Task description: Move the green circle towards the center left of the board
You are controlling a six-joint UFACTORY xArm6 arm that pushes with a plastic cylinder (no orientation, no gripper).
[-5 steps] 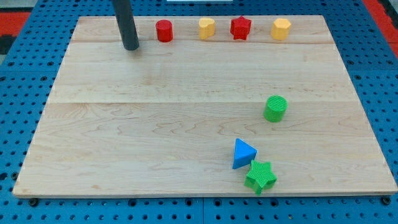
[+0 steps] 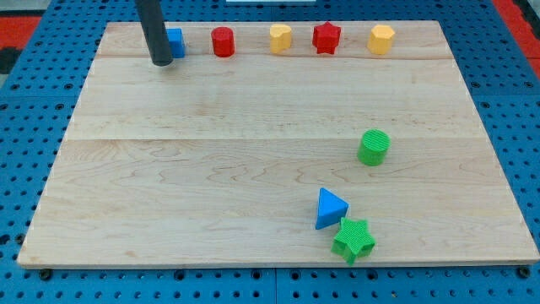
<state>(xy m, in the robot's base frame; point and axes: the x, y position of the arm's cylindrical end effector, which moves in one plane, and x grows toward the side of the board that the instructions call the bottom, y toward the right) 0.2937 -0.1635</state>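
The green circle (image 2: 373, 147) stands on the wooden board (image 2: 211, 169), at the view's right of centre. My tip (image 2: 160, 62) is at the board's top left, far from the green circle. It sits just left of a blue block (image 2: 175, 42), whose left part the rod hides.
A red cylinder (image 2: 223, 42), a yellow block (image 2: 280, 38), a red star (image 2: 326, 38) and a yellow hexagon (image 2: 381, 39) line the top edge. A blue triangle (image 2: 330, 209) touches a green star (image 2: 353, 239) near the bottom right.
My tip has moved a little to the view's left, uncovering the blue block it was hiding. No block has moved.
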